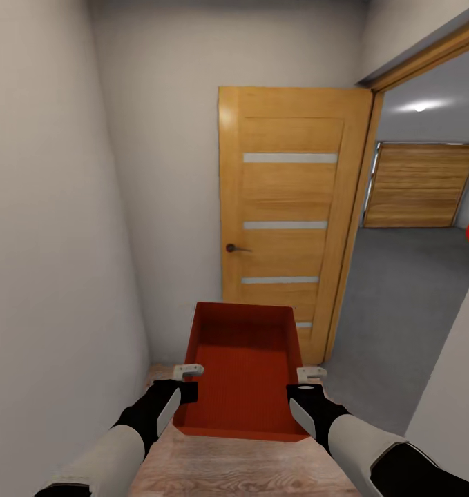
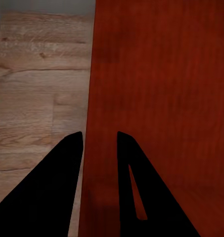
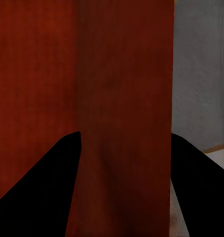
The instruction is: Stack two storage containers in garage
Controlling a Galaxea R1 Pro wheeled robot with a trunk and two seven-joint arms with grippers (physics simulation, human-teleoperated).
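You're carrying 1 storage container (image 1: 242,373) between both arms, its long axis pointing straight ahead at the wooden door (image 1: 289,214). The left gripper (image 1: 187,373) is clamped over the left wall, 1 finger (image 2: 52,192) outside and 1 inside; the right gripper (image 1: 310,375) straddles the right wall the same way. The garage (image 1: 407,290) opens ahead and to your right, its grey floor (image 1: 393,324) past the doorway, so I judge you must turn right, swinging the box's far end clear of the door frame (image 1: 350,235)
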